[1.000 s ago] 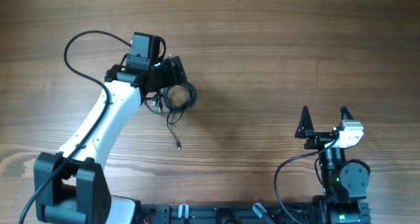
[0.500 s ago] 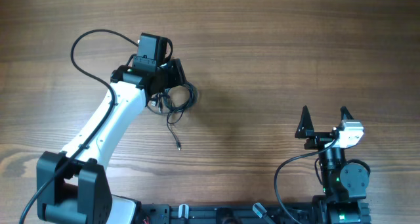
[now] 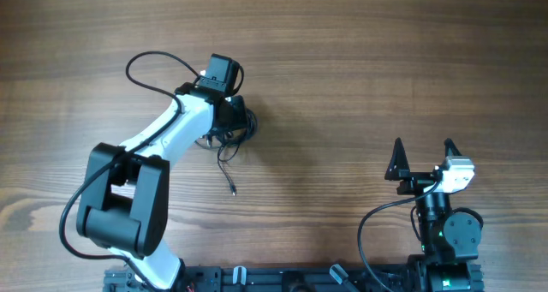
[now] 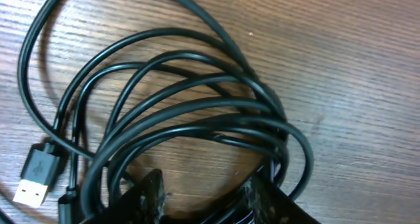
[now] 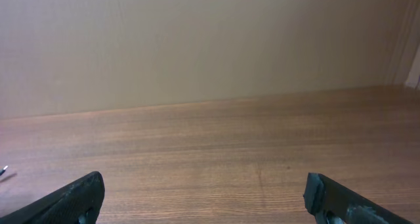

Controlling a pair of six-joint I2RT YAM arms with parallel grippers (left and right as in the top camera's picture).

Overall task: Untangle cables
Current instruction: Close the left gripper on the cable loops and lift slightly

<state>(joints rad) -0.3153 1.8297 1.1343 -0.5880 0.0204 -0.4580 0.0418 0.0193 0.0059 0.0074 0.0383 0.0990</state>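
One tangled bundle of thin black cables point(image 3: 233, 129) lies on the tabletop point(image 3: 360, 61), left of centre. I cannot count the separate cords in it. One loose tail runs toward the near edge and ends in a small plug point(image 3: 232, 189). My left wrist view shows the cables point(image 4: 197, 112) in several overlapping loops, plus one flat USB plug point(image 4: 36, 175).

My left jaws point(image 3: 235, 119) sit on the bundle, partly apart, with strands against both fingers point(image 4: 149, 194). I cannot tell whether they grip.

My right jaws point(image 3: 422, 157) stand wide apart and hold nothing, well away at the near right.

The tabletop is brown wood grain, with a plain beige wall point(image 5: 197, 40) beyond it.
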